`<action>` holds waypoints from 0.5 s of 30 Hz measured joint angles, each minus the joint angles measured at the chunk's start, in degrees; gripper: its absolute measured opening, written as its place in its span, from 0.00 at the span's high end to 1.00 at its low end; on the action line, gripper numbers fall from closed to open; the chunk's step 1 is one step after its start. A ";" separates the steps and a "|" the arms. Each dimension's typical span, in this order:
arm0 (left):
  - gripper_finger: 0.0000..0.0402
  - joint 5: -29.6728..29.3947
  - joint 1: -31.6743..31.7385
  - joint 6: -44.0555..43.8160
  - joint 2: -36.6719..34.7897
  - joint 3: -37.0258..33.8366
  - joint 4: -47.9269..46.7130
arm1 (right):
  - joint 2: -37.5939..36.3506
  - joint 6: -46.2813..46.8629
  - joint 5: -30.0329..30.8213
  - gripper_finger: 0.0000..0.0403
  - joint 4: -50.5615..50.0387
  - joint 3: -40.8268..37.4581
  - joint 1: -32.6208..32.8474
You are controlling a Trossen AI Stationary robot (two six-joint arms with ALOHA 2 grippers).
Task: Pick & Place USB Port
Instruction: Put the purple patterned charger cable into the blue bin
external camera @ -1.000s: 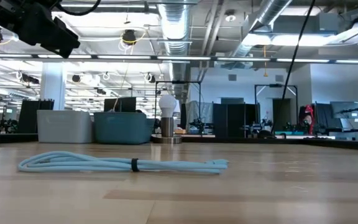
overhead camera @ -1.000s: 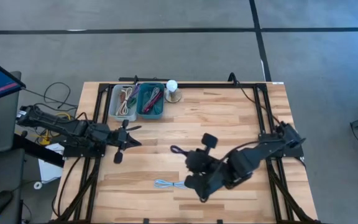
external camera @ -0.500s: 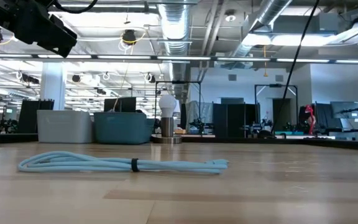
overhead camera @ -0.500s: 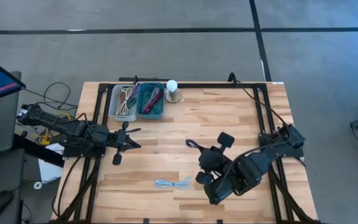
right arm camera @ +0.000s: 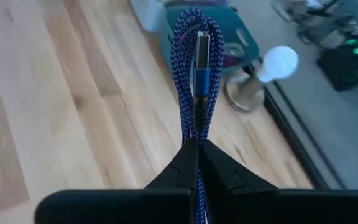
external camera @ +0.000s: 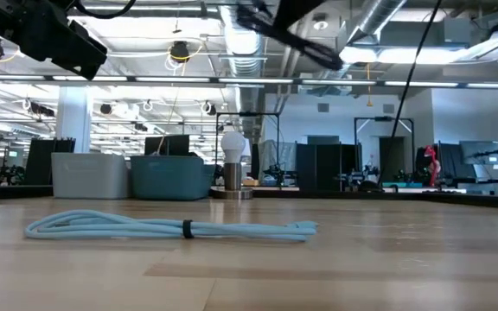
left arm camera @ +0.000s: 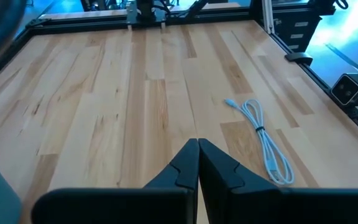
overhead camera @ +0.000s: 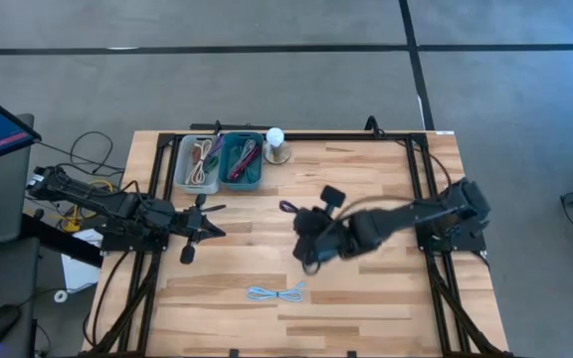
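A dark blue braided USB cable (right arm camera: 194,74), folded into a bundle, juts out from my right gripper (right arm camera: 197,148), which is shut on it. In the high view this gripper (overhead camera: 299,218) hovers over the table's middle, short of the teal bin (overhead camera: 242,161). A light blue cable (overhead camera: 277,292), tied in a bundle, lies flat on the wood near the front edge and also shows in the low view (external camera: 171,227) and the left wrist view (left arm camera: 263,140). My left gripper (left arm camera: 197,148) waits shut and empty at the table's left side (overhead camera: 217,229). My right gripper pinches several strands of the folded blue cable (right arm camera: 196,127) between its two fingertips. The looped end and a silver USB plug (right arm camera: 202,46) stick out beyond the fingers. The fingers slant downward toward the bins. The cable is lifted clear of the table.
A white bin (overhead camera: 198,164) and the teal bin, both holding cables, stand side by side at the far edge. A white bulb on a stand (overhead camera: 277,142) is just to their right. Black frame rails (overhead camera: 421,189) run along the table's sides.
My right gripper has carried the blue cable from over the front middle of the table, first toward the right edge, then back toward the far edge and the bins. It has come into the top of the low view. The light blue cable has stayed where it was.
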 joint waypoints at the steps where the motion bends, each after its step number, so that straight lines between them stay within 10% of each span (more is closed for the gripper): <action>1: 0.98 0.00 0.00 -0.23 -0.01 0.00 0.00 | -1.40 -2.09 -1.23 1.00 4.27 -2.49 -1.41; 9: 0.98 0.05 -0.03 -1.41 0.00 0.00 0.00 | -13.27 -20.10 -16.66 1.00 41.59 -19.92 -14.76; 15: 0.98 0.08 -0.04 -1.27 0.00 0.00 0.00 | -11.41 -20.92 -26.85 1.00 51.23 -24.50 -24.00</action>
